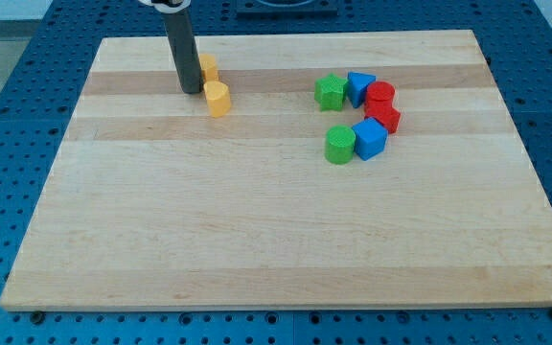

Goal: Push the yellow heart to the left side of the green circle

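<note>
**Get behind the yellow heart before the long push to the green circle**

My tip [191, 91] sits in the upper left of the frame, a bare rod end resting on the board and holding nothing. Just to its right are 2 yellow blocks: one [208, 68] partly hidden behind the rod, and one [218, 99] slightly lower and in full view. From this angle I cannot be sure which is the heart, though the lower one's rounded lobe suggests it is the yellow heart.

The green circle [340, 145] lies well apart, right of centre, touching a blue block [370, 139] on its right. Above it cluster a green star-like block [331, 92], a blue triangle [359, 88] and 2 red blocks [382, 105].

To do this well, I would keep the tip on the heart's upper left face, so the push runs right and slightly down the frame. Contact should stay centred or the heart will likely spin off. Stop short of the circle, leaving the heart beside its left edge without nudging it.
</note>
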